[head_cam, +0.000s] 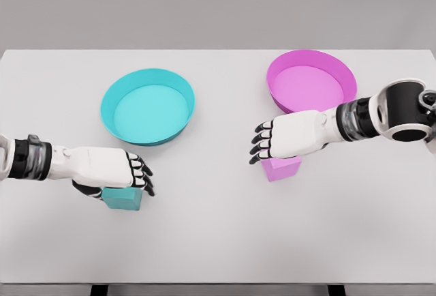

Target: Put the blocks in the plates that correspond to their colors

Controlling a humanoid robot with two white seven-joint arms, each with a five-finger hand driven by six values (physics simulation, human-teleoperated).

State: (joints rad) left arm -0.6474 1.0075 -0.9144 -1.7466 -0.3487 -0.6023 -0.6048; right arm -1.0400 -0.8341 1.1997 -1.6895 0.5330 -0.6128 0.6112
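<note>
A teal block point(124, 199) lies on the white table point(218, 241) at the front left. My left hand point(116, 173) sits low over its top edge; the thumb is by the block's left side and the fingers point(142, 173) curl loosely over its right corner, not clamped on it. A pink block point(281, 168) lies right of centre, partly hidden under my right hand point(272, 142), which hovers above it with relaxed fingers point(261, 140) holding nothing. The teal plate point(109, 108) stands behind the teal block. The pink plate point(340, 71) stands behind the pink block. Neither plate holds a block.
The right forearm point(381, 115) reaches in from the right edge, just in front of the pink plate. The table's front edge runs along the bottom of the view, with dark legs showing beneath it.
</note>
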